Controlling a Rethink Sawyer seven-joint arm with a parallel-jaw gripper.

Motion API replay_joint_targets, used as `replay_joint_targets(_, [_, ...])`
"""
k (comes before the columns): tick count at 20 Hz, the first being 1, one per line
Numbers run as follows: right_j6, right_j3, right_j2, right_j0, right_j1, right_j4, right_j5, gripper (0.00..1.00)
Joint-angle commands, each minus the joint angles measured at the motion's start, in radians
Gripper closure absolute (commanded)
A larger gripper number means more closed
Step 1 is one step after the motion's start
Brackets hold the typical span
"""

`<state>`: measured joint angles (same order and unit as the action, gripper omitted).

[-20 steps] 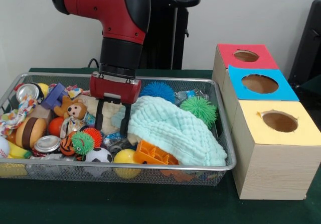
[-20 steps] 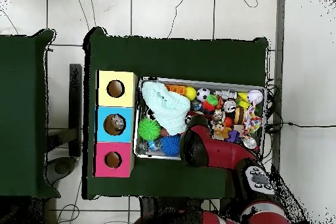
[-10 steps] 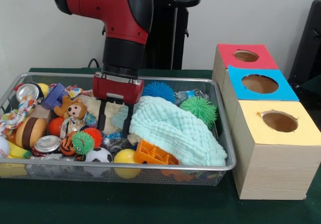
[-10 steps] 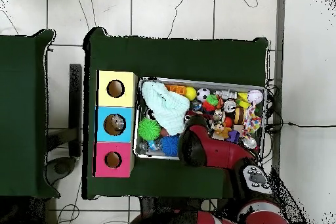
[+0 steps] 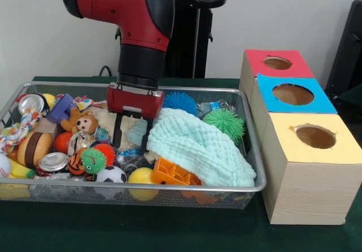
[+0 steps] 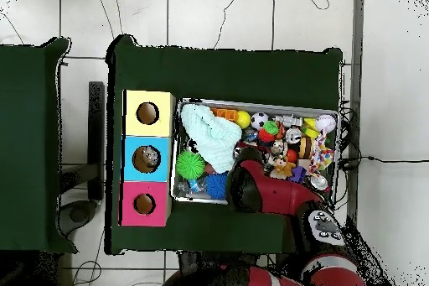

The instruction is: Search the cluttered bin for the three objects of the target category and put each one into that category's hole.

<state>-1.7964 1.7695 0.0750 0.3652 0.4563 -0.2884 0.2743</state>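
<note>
— Crinkled clear plastic lump (image 5: pixel 129 155) down in the wire bin (image 5: pixel 251 150), front of middle, half buried beside the orange spiky ball (image 5: pixel 106 152).
— And the tool (image 5: pixel 131 146)?
— Directly above that lump, fingers (image 5: pixel 117 133) parted, gripping nothing (tips low in the clutter), close against the mint cloth (image 5: pixel 198 147).
— Blue-topped hole (image 5: pixel 293 94)?
— Middle box, right of the bin on the green surface (image 5: pixel 169 229).

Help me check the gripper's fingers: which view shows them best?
The front view: the gripper hangs open in the bin, both dark fingers visible beside the pale green cloth. Overhead, the red arm hides them.
</note>
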Motion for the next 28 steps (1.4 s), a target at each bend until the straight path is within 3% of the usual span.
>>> replay_joint_targets(1, [-0.209, 0.009, -0.061, -0.008, -0.042, 0.053, 0.051, 0.0])
replay_joint_targets(10, [-0.195, -0.013, -0.068, 0.002, -0.087, 0.057, 0.035, 0.0])
replay_joint_targets(28, [-0.198, -0.007, -0.062, 0.0, -0.087, 0.058, 0.046, 0.0])
